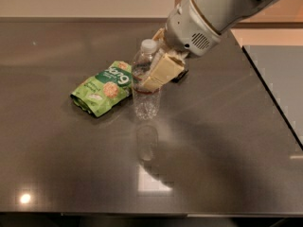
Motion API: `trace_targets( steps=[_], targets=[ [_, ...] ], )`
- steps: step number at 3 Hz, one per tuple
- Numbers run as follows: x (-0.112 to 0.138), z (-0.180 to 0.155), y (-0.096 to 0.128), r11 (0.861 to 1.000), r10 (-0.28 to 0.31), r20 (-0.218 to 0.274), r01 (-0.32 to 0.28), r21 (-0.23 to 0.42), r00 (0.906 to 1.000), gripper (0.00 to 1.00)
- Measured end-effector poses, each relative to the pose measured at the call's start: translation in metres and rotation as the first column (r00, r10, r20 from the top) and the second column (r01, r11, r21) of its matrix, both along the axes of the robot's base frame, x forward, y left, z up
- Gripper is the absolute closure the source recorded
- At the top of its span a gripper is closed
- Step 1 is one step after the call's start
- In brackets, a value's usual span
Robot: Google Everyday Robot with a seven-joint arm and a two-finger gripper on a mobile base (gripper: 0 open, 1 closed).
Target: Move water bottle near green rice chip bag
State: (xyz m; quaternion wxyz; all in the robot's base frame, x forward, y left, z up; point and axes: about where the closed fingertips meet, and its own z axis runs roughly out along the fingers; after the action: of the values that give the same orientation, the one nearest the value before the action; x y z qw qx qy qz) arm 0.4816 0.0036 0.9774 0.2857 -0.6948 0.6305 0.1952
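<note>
Tool [147, 79] clamped on water bottle [145, 103], just beside green rice chip bag [102, 89]; abrupt release could topple bottle onto bag.

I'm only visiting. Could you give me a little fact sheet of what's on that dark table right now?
gripper: above mid-table, clamped around the bottle's middle
water bottle: upright, clear, white cap on
green rice chip bag: lying flat just left of the bottle; contact unclear
table: dark, glossy, mirrors the bottle
</note>
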Motion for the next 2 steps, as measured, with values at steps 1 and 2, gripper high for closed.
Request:
trace_targets(
  steps=[1, 2],
  targets=[
    [0.0116, -0.0091, 0.0043, 1.0, -0.013, -0.009, 0.013, -0.009, 0.9999, 1.0],
    [0.0211, -0.0162, 0.011, 1.0, -0.022, -0.018, 0.022, -0.016, 0.9996, 1.0]
  ],
)
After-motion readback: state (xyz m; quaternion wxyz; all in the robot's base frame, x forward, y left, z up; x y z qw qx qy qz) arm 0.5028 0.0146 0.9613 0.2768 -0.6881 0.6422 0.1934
